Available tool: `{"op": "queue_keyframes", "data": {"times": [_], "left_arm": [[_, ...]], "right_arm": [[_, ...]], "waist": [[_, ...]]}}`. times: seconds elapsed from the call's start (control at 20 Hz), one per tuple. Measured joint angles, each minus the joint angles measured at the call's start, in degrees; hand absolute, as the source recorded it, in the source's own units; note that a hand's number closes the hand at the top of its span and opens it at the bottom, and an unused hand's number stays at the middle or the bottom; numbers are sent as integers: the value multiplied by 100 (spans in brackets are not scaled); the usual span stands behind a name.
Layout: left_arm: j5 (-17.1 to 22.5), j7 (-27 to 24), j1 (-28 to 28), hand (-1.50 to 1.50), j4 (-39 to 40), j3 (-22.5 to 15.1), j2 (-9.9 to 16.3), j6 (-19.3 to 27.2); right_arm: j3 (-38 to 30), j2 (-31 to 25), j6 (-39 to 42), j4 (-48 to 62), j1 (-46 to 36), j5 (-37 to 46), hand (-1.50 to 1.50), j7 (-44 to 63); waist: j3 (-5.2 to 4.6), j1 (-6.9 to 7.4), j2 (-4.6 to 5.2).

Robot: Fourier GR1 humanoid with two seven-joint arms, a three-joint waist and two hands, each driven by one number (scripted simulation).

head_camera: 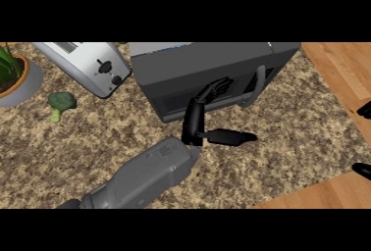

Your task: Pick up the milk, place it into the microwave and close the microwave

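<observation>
The left robot hand (pixel 199 117), black at the end of a grey forearm, reaches up from the lower edge with its fingers (pixel 211 90) straight and laid against the front of the dark grey box-shaped microwave (pixel 210 68) — open, holding nothing, thumb stuck out to its right. The microwave's door looks closed, its grey bar handle (pixel 255 86) just right of the fingertips. The milk shows nowhere; whether it sits inside the microwave cannot be told.

Up and to the left of this robot hand stands a silver toaster (pixel 91 66) with black knobs. Further left lies a small green broccoli floret (pixel 62 102), and beyond it a green plant in a grey pot (pixel 16 78). All rest on the speckled brown granite worktop (pixel 87 142).

At the far right edge, two small black bits (pixel 364 110) show — likely the right robot hand, its state unclear.
</observation>
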Motion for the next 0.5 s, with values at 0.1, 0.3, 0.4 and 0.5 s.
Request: {"op": "queue_keyframes", "data": {"times": [0.1,0.3,0.4,0.5], "left_arm": [[52,-61,3,-150,15,1,0,-14],[140,-176,8,-150,45,-4,1,-21],[183,-225,5,-150,62,-10,0,-22],[220,-286,15,-150,79,-8,1,-21]], "right_arm": [[9,-2,113,127,-37,-178,-150,63],[-12,-24,293,371,-128,-475,-150,140],[-39,-76,374,482,-191,-589,-150,184],[-75,-124,464,589,-236,-718,-150,215]], "waist": [[-2,-9,-2],[1,-39,-4],[0,-46,-5],[2,-67,-11]]}}
